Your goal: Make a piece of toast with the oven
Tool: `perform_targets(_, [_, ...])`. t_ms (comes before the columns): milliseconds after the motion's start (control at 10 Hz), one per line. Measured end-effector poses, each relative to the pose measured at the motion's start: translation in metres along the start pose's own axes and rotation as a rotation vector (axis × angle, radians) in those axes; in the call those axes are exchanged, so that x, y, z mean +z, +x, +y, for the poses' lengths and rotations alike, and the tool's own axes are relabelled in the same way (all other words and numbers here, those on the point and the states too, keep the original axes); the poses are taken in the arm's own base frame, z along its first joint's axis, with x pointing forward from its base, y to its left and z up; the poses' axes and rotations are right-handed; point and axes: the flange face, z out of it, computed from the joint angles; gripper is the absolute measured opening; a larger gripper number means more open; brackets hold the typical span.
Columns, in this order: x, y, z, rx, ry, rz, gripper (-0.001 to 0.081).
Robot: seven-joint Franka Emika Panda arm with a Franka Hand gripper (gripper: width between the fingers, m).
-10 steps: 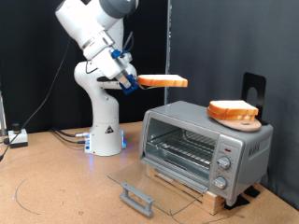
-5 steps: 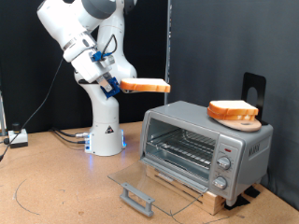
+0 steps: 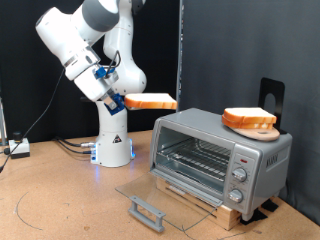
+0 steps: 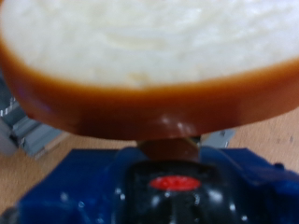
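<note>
Golden-crusted, cream-faced piece of toast [image 3: 150, 101] sits on a spatula held in the blue-fingered gripper [image 3: 118, 101], above and left of the open silver-grey metal oven [image 3: 215, 157].

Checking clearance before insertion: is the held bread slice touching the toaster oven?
Apart. The exterior view shows the bread slice on a spatula in the end effector, in the air up and to that view's left of the toaster oven, with dark background between them.

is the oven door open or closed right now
Open. The oven door lies folded down flat in front, its handle forward, leaving the wire rack exposed.
</note>
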Motion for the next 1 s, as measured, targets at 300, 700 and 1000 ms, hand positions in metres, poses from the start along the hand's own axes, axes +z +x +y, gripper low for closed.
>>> perform_targets(300, [0.018, -0.031, 0.023, 0.001, -0.062, -0.091, 0.0457])
perform_targets(700, [0.046, -0.049, 0.04, -0.006, -0.064, -0.094, 0.0457])
perform_targets(1000, [0.065, -0.045, 0.035, -0.022, -0.041, -0.101, 0.0457])
